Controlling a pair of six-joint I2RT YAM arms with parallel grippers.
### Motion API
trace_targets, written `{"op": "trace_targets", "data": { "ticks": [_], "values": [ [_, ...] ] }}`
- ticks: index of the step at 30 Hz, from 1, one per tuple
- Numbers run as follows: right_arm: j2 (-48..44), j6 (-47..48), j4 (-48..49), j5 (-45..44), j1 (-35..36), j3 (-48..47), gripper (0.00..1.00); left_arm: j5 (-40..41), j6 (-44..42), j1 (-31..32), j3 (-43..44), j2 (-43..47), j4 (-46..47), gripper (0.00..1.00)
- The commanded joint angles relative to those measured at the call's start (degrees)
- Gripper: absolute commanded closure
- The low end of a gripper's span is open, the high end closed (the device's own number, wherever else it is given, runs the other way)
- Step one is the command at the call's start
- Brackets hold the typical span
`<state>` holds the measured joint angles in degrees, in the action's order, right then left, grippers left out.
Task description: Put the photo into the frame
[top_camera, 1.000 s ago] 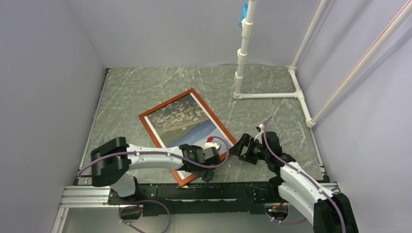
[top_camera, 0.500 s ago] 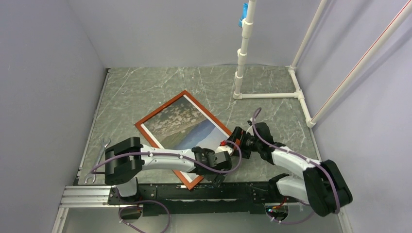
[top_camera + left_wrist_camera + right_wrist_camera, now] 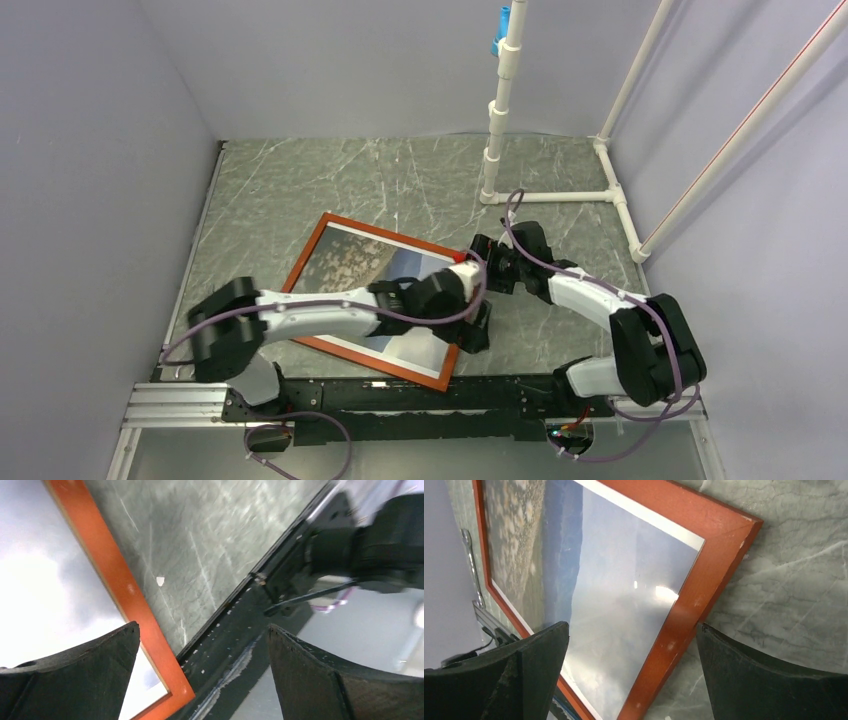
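The grey marbled worktop (image 3: 300, 190) fills my overhead view, and the frame (image 3: 390, 234) lies flat on it a little toward 6 o'clock of centre. It is skewed, with one long edge running from 11 to 2 o'clock. Lying flat makes sense to me: nothing has to hold the frame up, and whatever is in it cannot slide out.

The photo (image 3: 360, 262) sits inside the frame with its white borders snug against the orange-brown wood along the two long sides only. A glare patch in the right wrist view suggests the clear pane lies over it. I judge the insertion all but finished.

My left arm reaches across the picture to the frame's 4 o'clock corner. The left tool (image 3: 474, 328) is spread wide there, with the wooden edge (image 3: 112, 580) running beneath the gap and nothing pinched. I cannot tell whether a finger (image 3: 75, 665) rests on the print.

The right tool (image 3: 484, 266) hovers at the frame's 2 o'clock corner (image 3: 704, 580), likewise spread and empty, looking down on the photo (image 3: 589, 605). I read both as placed to steady or square the frame, not to lift it.

A small wrench (image 3: 470, 560) lies just beyond the frame's far side in that view.
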<state>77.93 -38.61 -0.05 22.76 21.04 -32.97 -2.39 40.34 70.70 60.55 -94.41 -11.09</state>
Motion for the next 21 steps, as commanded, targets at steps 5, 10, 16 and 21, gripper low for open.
{"op": "trace_targets", "data": {
  "ticks": [5, 10, 16, 21],
  "values": [
    [-11.55, 5.85, -8.93, 2.71, 1.10, 3.11, 0.00, -3.39, 5.59, -8.66, -11.54, 24.15, 13.01, 0.01],
    [-14.41, 4.05, -16.50, -7.38, 11.99, 3.14, 0.00, 2.06, 8.12, -15.98, -12.60, 35.89, 5.29, 0.01],
    [-9.76, -1.59, -21.40, -18.33, 20.28, 2.81, 0.02, 10.21, 6.39, -20.36, -4.35, 43.12, -9.51, 0.01],
    [-5.40, -4.29, -21.86, -25.15, 26.06, 1.03, 0.12, 11.13, 6.22, -20.42, -4.14, 45.41, -13.32, 0.01]
  ]
}}
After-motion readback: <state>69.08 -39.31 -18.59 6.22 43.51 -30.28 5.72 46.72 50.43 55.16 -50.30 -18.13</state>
